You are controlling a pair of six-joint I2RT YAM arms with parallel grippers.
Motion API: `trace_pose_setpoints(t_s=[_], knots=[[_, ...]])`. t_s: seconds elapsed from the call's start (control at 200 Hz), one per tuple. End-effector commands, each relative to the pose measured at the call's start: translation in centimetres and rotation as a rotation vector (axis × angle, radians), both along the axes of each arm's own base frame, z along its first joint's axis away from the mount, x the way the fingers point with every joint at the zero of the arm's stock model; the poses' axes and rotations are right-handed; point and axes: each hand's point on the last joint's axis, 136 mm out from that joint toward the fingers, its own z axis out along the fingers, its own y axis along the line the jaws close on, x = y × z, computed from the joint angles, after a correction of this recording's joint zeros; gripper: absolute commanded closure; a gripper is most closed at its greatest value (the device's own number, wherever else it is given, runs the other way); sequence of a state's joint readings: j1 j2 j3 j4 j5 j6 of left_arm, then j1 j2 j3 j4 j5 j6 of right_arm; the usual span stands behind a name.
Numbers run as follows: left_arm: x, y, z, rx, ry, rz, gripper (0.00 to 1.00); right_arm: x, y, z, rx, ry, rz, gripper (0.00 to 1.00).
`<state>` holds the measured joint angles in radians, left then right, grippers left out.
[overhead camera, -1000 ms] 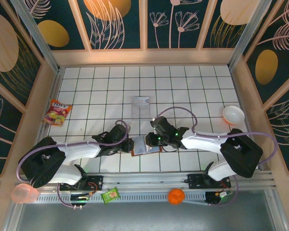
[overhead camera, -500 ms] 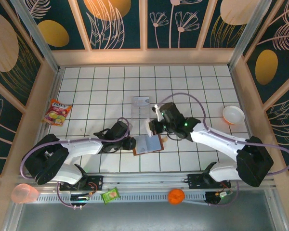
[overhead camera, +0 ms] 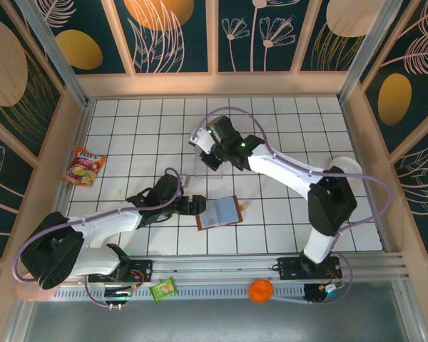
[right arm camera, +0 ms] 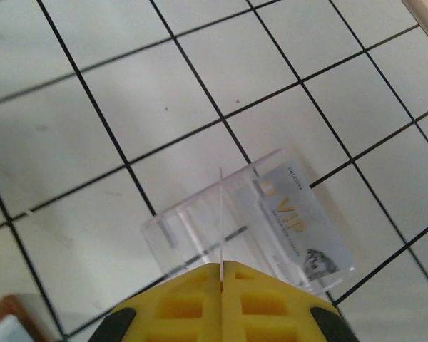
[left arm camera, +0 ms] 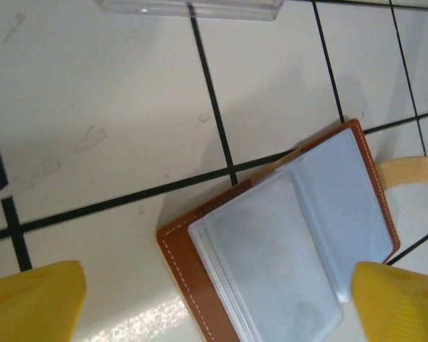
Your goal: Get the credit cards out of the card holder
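Right pincer [right arm camera: 221,266] pinches what seems a card [right arm camera: 220,214] edge-on above clear tray [right arm camera: 172,229]

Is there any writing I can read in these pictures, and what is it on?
"VIP": gold letters on the tray card, lying in the clear tray.
Small print around it: too blurred to read.
Print on the snack packet and green packet: too small to read.
On the wallet: no writing shows.
The held card, edge-on in the right gripper: face hidden.
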<state>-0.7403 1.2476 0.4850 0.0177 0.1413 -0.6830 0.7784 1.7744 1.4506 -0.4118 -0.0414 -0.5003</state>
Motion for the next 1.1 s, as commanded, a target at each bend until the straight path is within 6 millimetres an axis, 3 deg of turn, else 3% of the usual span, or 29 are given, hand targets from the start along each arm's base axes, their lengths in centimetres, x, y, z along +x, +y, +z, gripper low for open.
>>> trace_pose_setpoints(t_s=[0.0,0.1,0.31,0.475,0.661,0.851,1.096], knots=[[-0.8,1.0,-0.5,0.01,0.035,0.025,0.01,1.9,-1.0,1.4,-0.092,-0.086,0.09,1.0],[-1.2,1.0,-0.4,0.001,0.051,0.018,0.01,2.7,-0.5,1.5,-0.089,-0.088,0.137,1.0],[-1.7,1.0,-0.1,-0.005,0.074,0.01,0.01,4.7,-1.0,-1.4,-0.148,-0.038,0.192,1.0],[-1.8,1.4,-0.3,0.02,0.087,0.026,0.01,6.2,-1.0,-2.1,-0.166,-0.036,0.219,1.0],[-1.6,1.5,-1.0,0.043,0.109,0.035,0.01,6.2,-0.6,-3.1,-0.182,-0.023,0.269,1.0],[-1.6,1.5,-1.6,0.058,0.13,0.04,0.01,6.8,-0.7,-5.3,-0.214,0.009,0.276,1.0],[-1.7,1.6,-1.7,0.063,0.132,0.04,0.01,7.1,-0.2,-6.1,-0.208,0.021,0.281,1.0]])
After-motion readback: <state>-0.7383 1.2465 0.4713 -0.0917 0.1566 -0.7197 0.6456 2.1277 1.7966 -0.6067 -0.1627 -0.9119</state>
